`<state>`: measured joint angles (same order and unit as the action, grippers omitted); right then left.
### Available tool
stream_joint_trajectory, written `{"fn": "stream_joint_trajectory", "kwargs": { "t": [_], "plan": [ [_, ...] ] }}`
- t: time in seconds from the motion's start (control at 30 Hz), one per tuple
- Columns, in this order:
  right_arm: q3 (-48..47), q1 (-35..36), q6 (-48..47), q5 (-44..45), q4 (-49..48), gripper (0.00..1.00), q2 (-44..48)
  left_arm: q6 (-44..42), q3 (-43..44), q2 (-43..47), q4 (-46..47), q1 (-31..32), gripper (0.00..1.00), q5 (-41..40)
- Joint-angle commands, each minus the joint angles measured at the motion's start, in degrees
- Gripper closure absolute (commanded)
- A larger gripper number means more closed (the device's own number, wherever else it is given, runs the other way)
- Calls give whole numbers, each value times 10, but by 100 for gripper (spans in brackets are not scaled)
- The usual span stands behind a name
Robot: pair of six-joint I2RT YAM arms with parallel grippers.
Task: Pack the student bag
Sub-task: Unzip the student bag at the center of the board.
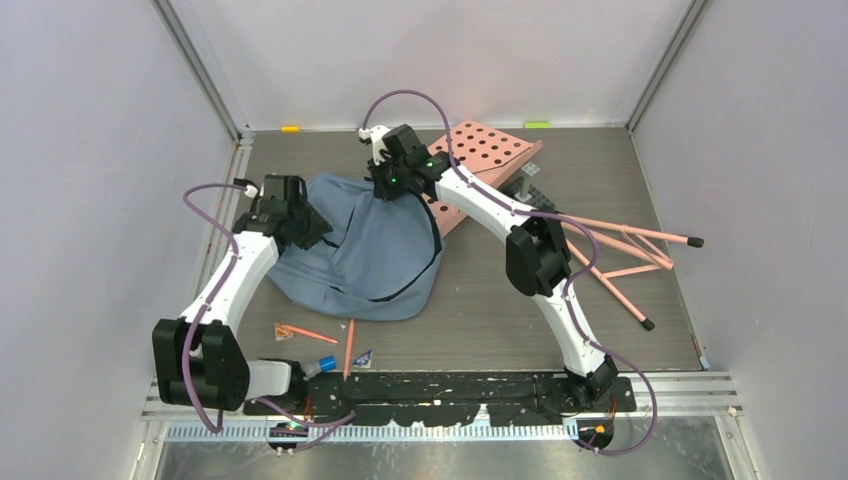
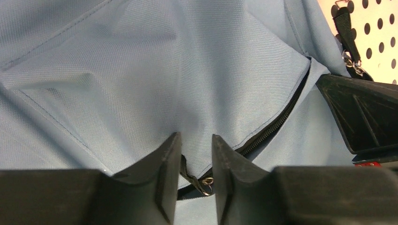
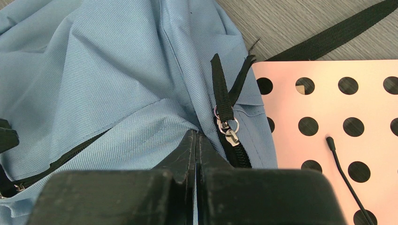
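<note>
Grey wood-grain tabletop (image 1: 480, 320) under student bag (image 1: 370, 255), lilac walls (image 1: 90, 150)

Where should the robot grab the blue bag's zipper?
Pinch the little black pull tab at the end of the zip, coming from the left arm's side. It sticks out loose from the fabric, right between the left gripper's open fingers.

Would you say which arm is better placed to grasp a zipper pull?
Probably left: the left end effector, open, straddles a zipper pull; the right end effector is shut on the student bag.
</note>
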<state>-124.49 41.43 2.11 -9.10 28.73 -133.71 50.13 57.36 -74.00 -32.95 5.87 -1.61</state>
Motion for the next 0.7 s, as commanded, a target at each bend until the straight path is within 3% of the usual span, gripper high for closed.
{"fn": "stream_joint_trajectory", "kwargs": {
  "t": [0.0,0.17,0.67],
  "plan": [
    [-9,-5,3,9,-41,100,39,-7,-9,-6,24,-4,73,13],
    [-7,-5,4,13,-42,100,38,-7,-29,13,25,-4,100,13],
    [14,-4,3,47,-52,100,43,3,-107,150,-31,-4,100,21]
  ]
}}
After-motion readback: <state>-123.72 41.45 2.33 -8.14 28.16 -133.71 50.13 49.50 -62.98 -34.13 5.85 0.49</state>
